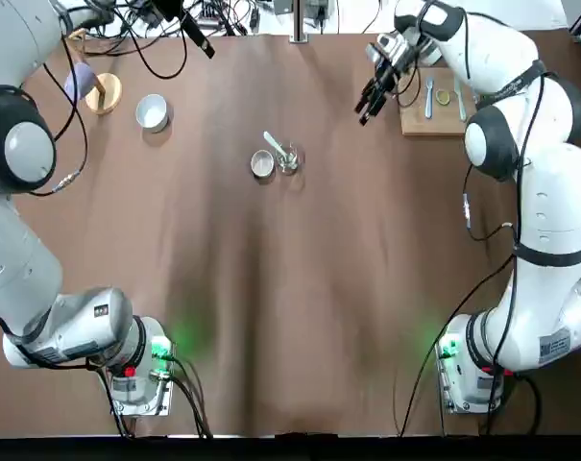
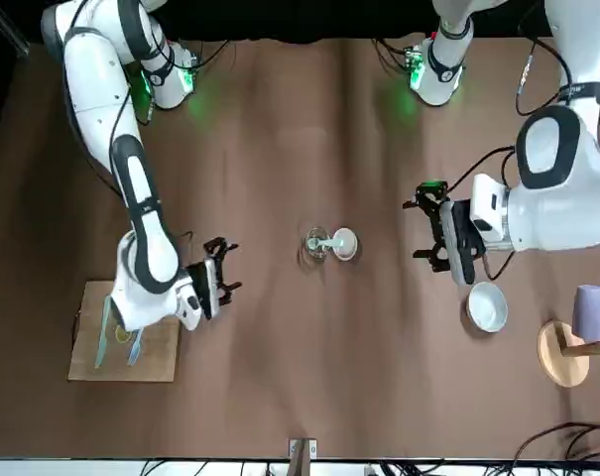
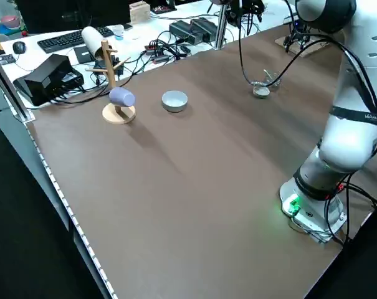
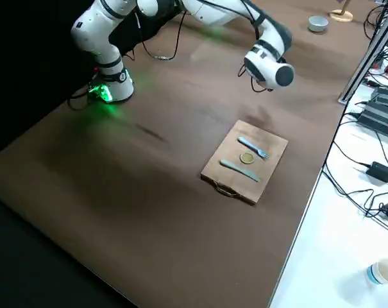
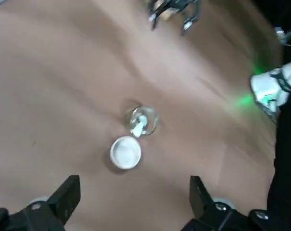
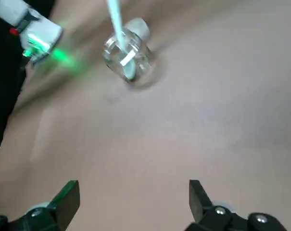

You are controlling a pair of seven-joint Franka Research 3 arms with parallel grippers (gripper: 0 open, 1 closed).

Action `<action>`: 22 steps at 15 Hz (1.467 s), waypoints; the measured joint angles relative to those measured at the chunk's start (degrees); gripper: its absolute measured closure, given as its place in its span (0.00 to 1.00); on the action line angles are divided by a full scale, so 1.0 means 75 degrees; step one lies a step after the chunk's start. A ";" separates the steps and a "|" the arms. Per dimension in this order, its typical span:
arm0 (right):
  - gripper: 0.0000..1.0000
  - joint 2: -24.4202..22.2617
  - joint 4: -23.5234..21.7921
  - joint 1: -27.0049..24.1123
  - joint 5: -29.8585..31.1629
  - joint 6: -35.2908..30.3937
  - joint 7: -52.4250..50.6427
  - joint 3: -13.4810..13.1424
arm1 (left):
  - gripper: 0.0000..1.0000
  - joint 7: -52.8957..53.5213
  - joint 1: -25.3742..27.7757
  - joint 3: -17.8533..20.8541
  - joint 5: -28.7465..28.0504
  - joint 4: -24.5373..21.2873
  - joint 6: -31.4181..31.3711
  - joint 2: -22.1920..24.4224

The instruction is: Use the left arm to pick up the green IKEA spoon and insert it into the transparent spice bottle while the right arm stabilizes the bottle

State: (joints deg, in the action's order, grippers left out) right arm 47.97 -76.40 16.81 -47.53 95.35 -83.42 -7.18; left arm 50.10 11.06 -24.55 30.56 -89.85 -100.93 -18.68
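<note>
The transparent spice bottle (image 1: 288, 159) stands upright mid-table, also seen in the front view (image 2: 316, 245) and the wrist views (image 5: 143, 119) (image 6: 129, 56). The pale green spoon (image 1: 273, 143) stands in it, bowl down, with its handle (image 6: 114, 16) leaning out over the rim. The grey-rimmed cap (image 1: 261, 165) lies right beside the bottle. My left gripper (image 2: 424, 226) hangs open and empty, raised, off to the bottle's left. My right gripper (image 1: 371, 100) is open and empty too, near the cutting board and well away from the bottle.
A wooden cutting board (image 1: 415, 122) at the far right holds a turquoise fork (image 4: 253, 148), a knife (image 4: 238, 169) and a small yellowish disc (image 4: 246, 158). A white bowl (image 1: 152, 111) and a mug tree (image 1: 104, 93) with a lilac mug stand far left. Cables run along the far edge.
</note>
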 joint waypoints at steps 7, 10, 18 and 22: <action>0.00 -0.0007 0.1325 0.0056 0.0905 -0.0666 0.2720 -0.1862 | 0.00 -0.4285 0.0083 0.0039 -0.2132 0.0007 -0.0302 0.0627; 0.00 -0.0120 0.1662 0.0132 0.0896 -0.0897 0.3537 -0.2416 | 0.00 -0.6028 0.0211 0.0049 -0.3133 0.0011 -0.0470 0.0825; 0.00 -0.0193 0.1772 -0.0214 -0.0117 -0.1428 0.4830 -0.2602 | 0.00 -0.8232 0.0247 -0.0042 -0.4127 0.0261 -0.0438 0.1701; 0.00 -0.0874 0.2211 -0.0112 0.1366 -0.1422 0.6801 -0.2017 | 0.00 -0.8229 0.0375 0.0035 -0.4093 0.0350 -0.0071 0.1703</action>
State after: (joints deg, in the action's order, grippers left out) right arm 41.41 -59.82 15.97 -37.29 84.68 -32.41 -22.30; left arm -11.62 13.87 -24.28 -0.14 -87.23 -101.46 -5.91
